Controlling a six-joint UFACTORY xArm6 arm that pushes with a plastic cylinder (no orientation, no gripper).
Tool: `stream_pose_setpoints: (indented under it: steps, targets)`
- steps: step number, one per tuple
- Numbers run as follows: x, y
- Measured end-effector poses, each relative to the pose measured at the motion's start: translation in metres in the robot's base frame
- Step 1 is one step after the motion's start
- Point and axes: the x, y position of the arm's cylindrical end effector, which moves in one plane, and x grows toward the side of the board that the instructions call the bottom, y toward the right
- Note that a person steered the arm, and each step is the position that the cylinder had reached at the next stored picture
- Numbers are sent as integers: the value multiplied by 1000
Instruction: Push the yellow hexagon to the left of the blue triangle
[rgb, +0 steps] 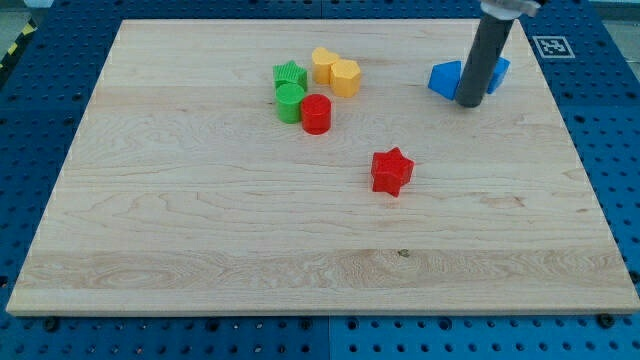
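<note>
The yellow hexagon (345, 77) sits near the view's top centre, touching a second yellow block (323, 64) on its left. The blue triangle (445, 79) lies at the view's upper right. Another blue block (497, 72) shows just behind the rod on its right. My tip (469, 102) rests on the board right beside the blue triangle, at its lower right edge, between the two blue blocks. The yellow hexagon is about a hundred pixels to the left of my tip.
A green star (290, 75), a green cylinder (290, 102) and a red cylinder (316, 114) cluster just left of the yellow blocks. A red star (391, 171) lies near the board's middle. The wooden board (200, 250) sits on a blue pegboard table.
</note>
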Motion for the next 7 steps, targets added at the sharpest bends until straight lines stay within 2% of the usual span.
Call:
stream_pose_setpoints:
  steps: [3,4,5,6,7]
  targets:
    - [-2,-127]
    - [-25,-157]
    - [-60,-127]
    - [-60,-76]
    - [-60,-81]
